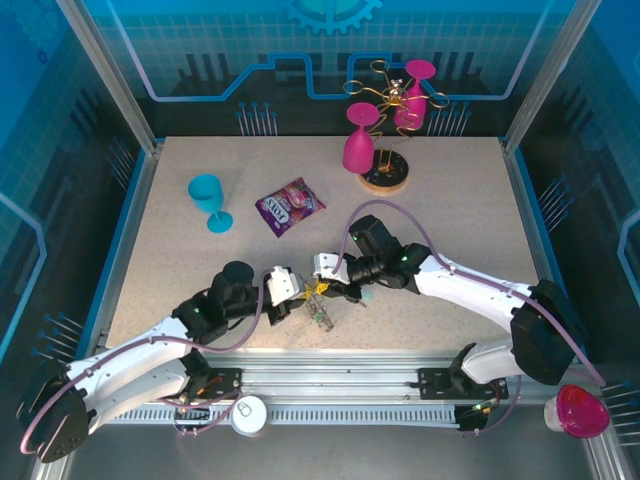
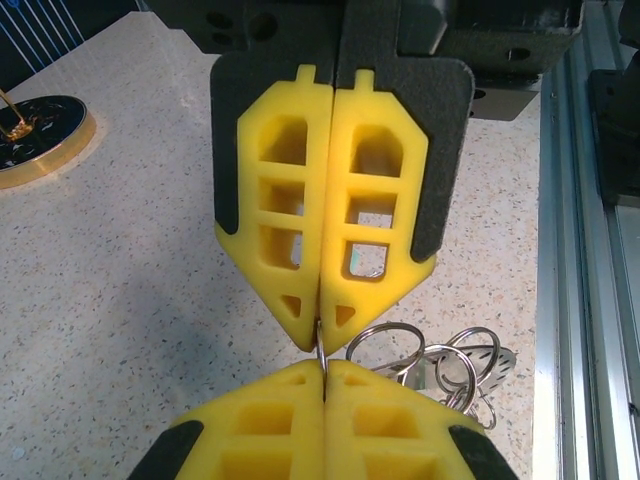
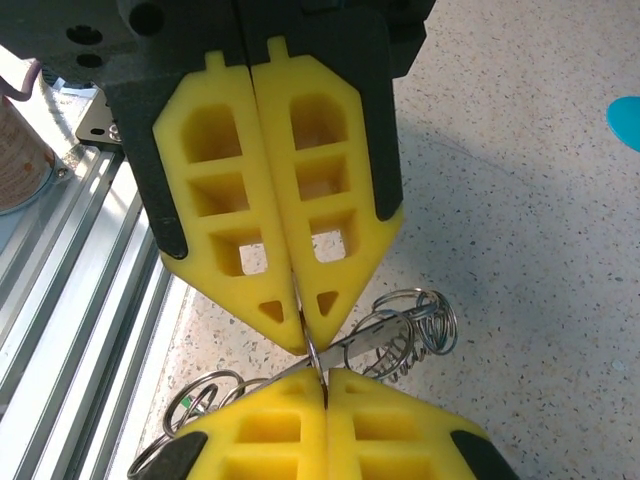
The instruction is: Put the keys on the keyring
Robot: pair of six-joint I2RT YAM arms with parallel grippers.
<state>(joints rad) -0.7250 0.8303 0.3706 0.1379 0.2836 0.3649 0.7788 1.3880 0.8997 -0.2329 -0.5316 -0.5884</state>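
My two grippers meet tip to tip near the table's front edge, the left gripper (image 1: 298, 292) facing the right gripper (image 1: 331, 289). Between them hangs the keyring (image 1: 321, 312), a cluster of metal wire loops. In the left wrist view my left gripper (image 2: 326, 372) is shut on a thin wire loop (image 2: 322, 355), and more loops (image 2: 440, 365) lie to the right. In the right wrist view my right gripper (image 3: 325, 378) is shut on the same thin wire beside the ring's flat band (image 3: 385, 338). A speck of green (image 3: 189, 400) shows among the loops; the keys are otherwise hidden.
A blue goblet (image 1: 208, 198) and a snack packet (image 1: 289, 207) lie behind the grippers. The glass rack with pink glasses (image 1: 385, 140) stands at the back on its round wooden base (image 2: 40, 140). An aluminium rail (image 1: 330, 385) runs along the near edge.
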